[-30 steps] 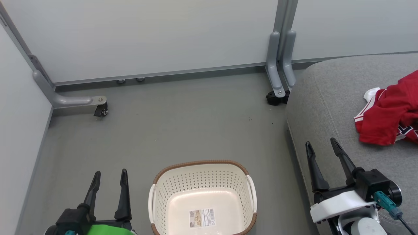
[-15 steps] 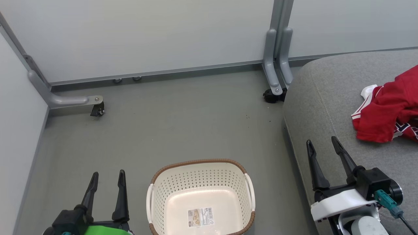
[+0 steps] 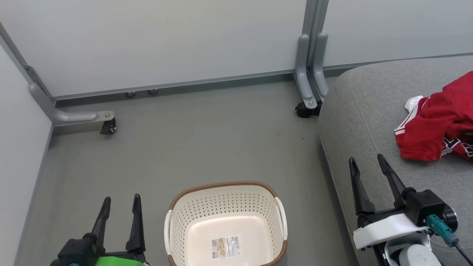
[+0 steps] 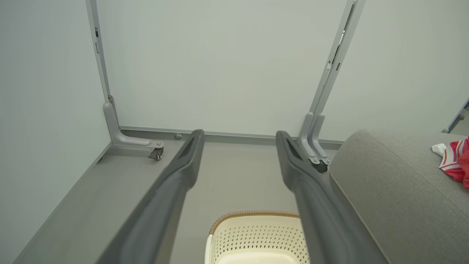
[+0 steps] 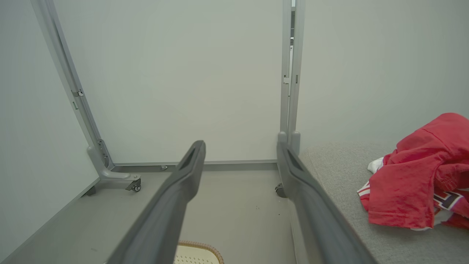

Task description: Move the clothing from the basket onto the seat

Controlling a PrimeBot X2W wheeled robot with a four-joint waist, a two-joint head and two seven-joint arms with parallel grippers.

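Head view: the basket (image 3: 221,183) stands on the grey floor (image 3: 184,140) at bottom centre, and the label sticker (image 3: 224,246) on its inner bottom is in full view. The clothing (image 3: 436,125), a crumpled red heap with white stripe trim and part of the lettering showing, lies on the seat (image 3: 362,122) at the right, well apart from the basket. The left gripper (image 3: 122,198) hangs over the floor just left of the basket, fingers spread, holding nothing. The right gripper (image 3: 366,159) hangs over the seat's near edge, short of the clothing, fingers likewise spread and holding nothing. Both wrist views confirm a clear gap between each pair of fingers. Pale wall panels (image 3: 166,44) on wheeled metal feet (image 3: 108,127) close off the far side.
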